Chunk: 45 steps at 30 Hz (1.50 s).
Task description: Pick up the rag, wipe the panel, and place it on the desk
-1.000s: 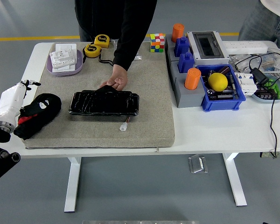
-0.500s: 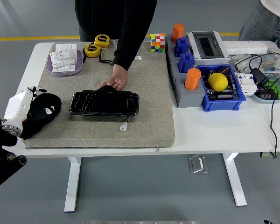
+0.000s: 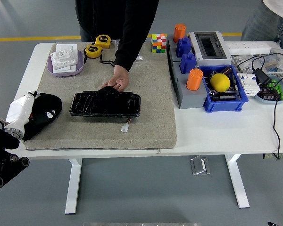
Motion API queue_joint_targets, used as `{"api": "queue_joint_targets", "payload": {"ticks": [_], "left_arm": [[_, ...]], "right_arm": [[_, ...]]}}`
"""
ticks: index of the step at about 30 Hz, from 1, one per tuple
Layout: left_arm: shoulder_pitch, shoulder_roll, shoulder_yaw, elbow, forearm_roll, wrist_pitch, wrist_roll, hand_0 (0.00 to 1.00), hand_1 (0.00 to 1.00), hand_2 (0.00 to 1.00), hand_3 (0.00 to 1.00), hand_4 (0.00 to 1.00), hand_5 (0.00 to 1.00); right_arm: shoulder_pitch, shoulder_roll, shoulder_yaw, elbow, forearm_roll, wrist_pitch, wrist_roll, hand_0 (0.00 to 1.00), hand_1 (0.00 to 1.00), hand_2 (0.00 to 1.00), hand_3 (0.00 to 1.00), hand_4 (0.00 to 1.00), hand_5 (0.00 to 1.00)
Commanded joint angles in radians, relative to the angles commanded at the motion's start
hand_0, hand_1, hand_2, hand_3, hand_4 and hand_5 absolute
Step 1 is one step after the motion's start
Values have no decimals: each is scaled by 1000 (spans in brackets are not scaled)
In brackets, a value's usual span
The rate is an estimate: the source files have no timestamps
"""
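Black rag (image 3: 41, 114) is lain left of the panel (image 3: 105, 104), pressed against left hand (image 3: 20, 111); finger state cannot be told; panel's far edge is held by a person's hand (image 3: 118, 81).

Glossy black panel (image 3: 105, 104); matt cloth rag (image 3: 41, 114); rough felt mat (image 3: 151, 89)

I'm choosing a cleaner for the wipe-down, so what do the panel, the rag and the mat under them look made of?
Panel: glossy black, probably plastic or film-wrapped; it shows wrinkled highlights. Rag: soft black cloth, bunched in folds. Mat: grey-beige felt or foam, matte and fuzzy-looking.
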Motion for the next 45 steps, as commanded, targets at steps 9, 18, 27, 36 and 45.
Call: {"api": "queue_joint_targets", "payload": {"ticks": [9,18,27,36,45], "left_arm": [[0,-1,6,8,-13,7,-5,400,504,821,625,678,262],[-2,-5,12,14,-6,17,4,260,340,752,694,574,159],[-6,-12,19,22,32,17,41,221,272,727,669,440,6],[-3,-14,16,22,60,17,61,191,226,555,508,317,2],[4,-8,0,10,63,17,61,195,223,490,456,332,2]], "right_arm": [[-2,-1,2,0,-5,1,-1,759,568,702,596,998,545],[-3,-1,8,0,-10,3,0,759,568,701,595,998,545],[-4,0,20,-1,-17,1,1,758,568,701,595,998,545],[-6,-1,32,0,-26,0,2,758,568,701,594,998,544],[-8,-1,32,-2,-27,-2,2,758,568,701,594,998,544]]}}
